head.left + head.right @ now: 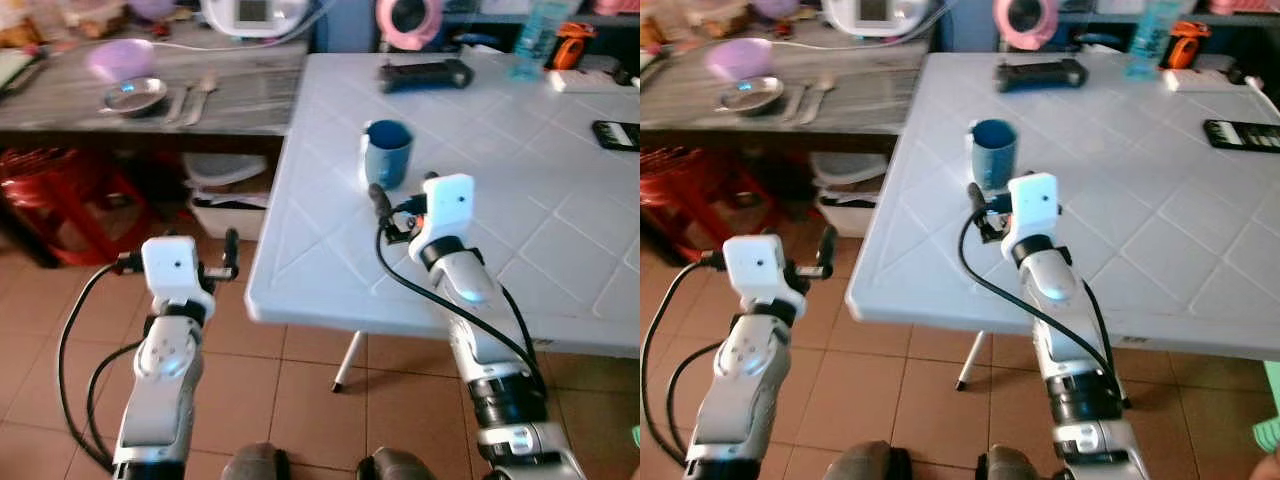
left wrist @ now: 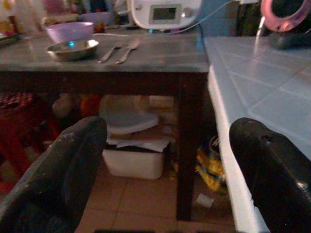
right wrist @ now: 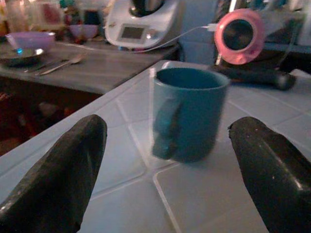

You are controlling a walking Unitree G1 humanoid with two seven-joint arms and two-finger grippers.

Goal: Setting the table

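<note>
Seen from the head camera, left eye: a white table [image 1: 560,240] with a blue mug [image 1: 387,152] standing upright near its front left corner, and the right gripper [image 1: 378,210] held just short of the mug, low over the tabletop, fingers pointing at it. Lower left, over the tiled floor and off the table's edge, the left gripper [image 1: 228,255] raised but idle. Farther back on the left, a grey side table [image 1: 250,95] carrying a metal bowl [image 1: 135,96], a purple bowl [image 1: 121,57] and a spoon and fork [image 1: 195,97]. From the right eye, the same layout: mug, then right gripper just before it, not touching. From the left wrist: two black fingers spread wide with nothing between them, facing the side table's leg and a white bin [image 2: 133,145] underneath. From the right wrist: fingers [image 3: 58,170] spread wide on either side of the mug, handle turned toward the camera, mug slightly blurred, a clear gap on both sides. Judged step: reaching in to take the mug. Next move likely calls for easing forward until the mug sits between the fingers, then closing on its body without knocking it over.
</note>
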